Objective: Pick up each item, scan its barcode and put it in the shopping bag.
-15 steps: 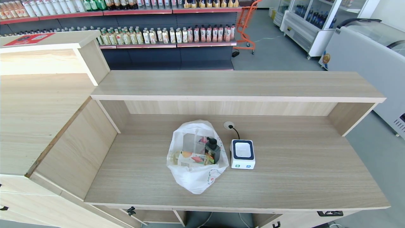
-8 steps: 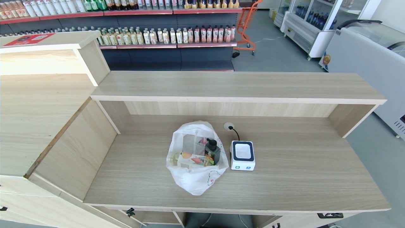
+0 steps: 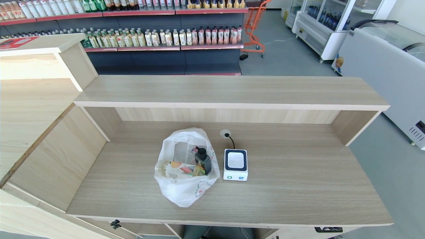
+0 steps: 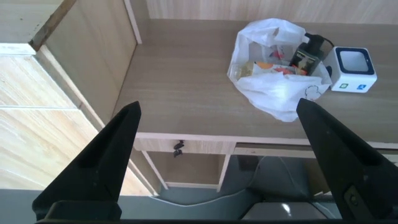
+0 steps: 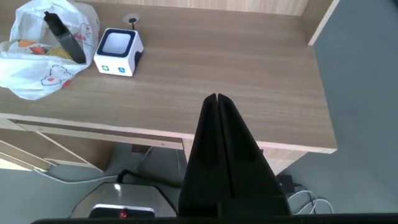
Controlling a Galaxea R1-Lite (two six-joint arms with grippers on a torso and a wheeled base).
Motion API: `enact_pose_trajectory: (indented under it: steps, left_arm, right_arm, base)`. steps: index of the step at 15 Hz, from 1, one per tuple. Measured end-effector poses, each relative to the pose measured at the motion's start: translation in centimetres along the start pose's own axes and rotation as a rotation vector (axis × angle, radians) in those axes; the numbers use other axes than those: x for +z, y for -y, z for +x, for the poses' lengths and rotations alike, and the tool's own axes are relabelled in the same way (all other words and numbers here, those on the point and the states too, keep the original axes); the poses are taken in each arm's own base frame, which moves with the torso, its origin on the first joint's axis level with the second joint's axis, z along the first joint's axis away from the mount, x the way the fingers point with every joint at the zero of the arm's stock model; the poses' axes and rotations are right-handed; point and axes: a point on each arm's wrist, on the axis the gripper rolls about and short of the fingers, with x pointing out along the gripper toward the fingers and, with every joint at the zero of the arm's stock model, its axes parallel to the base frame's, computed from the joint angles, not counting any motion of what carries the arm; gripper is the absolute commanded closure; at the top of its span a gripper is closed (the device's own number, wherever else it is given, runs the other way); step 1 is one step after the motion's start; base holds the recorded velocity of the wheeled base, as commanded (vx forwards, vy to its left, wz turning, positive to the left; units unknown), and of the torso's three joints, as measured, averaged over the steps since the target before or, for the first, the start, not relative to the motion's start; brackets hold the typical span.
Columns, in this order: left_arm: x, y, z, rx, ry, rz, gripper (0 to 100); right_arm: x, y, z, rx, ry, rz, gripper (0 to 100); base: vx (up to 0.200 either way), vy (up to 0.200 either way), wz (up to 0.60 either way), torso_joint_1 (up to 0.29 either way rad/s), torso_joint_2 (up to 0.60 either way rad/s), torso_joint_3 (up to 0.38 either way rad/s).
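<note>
**Checkout tabletop: bag loaded, both claws off the near edge**

Head view
- White plastic shopping bag [image 3: 182, 191] lies left of centre on the tabletop [image 3: 298, 186], mouth open.
- In the bag: a dark pump bottle [image 3: 203, 161] standing upright at its right side, and a drink bottle [image 3: 175, 168] with a fruit label lying on its side just left of it, touching.
- The white barcode scanner [image 3: 235, 164], dark-framed window facing up, sits just right of the bag. Its black cable [image 3: 230, 141] runs far-side to a round port [image 3: 224, 133] in the tabletop.
- Beyond the raised counter ledge [image 3: 232, 89]: store shelves of bottles [image 3: 159, 36], an orange cart [image 3: 254, 31] and chest freezers [image 3: 382, 56] at far right.

Left wrist view
- Left claw [image 4: 219, 107] spread wide, hanging off the near edge of the tabletop, well apart from the shopping bag [image 4: 273, 96].
- Pump bottle [image 4: 308, 55] sits in the bag, scanner [image 4: 353, 68] just right of the bag.

Right wrist view
- Right claw [image 5: 216, 98] pressed together, over the near edge of the tabletop, right of the scanner [image 5: 118, 51] and well apart from it.
- Shopping bag [image 5: 34, 78] lies left of the scanner, with the pump bottle [image 5: 65, 40] inside.
</note>
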Motion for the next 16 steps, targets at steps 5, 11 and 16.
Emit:
enact_pose_trajectory:
  steps: [5,11,16]
  left_arm:
    - [0.0,0.0,-0.01,0.0,0.001,-0.001,0]
    - [0.0,0.0,-0.01,0.002,0.001,-0.001,0]
    - [0.0,0.0,-0.01,0.002,0.001,-0.001,0]
  right_arm:
    - [0.0,0.0,0.0,-0.001,-0.001,0.0,100]
    - [0.0,0.0,0.0,0.001,-0.001,0.001,100]
    - [0.0,0.0,0.01,0.001,-0.001,-0.002,100]
  base:
    - [0.04,0.0,0.0,-0.003,0.0,0.0]
    - [0.0,0.0,0.0,0.0,0.0,0.0]
    - [0.0,0.0,0.0,0.0,0.0,0.0]
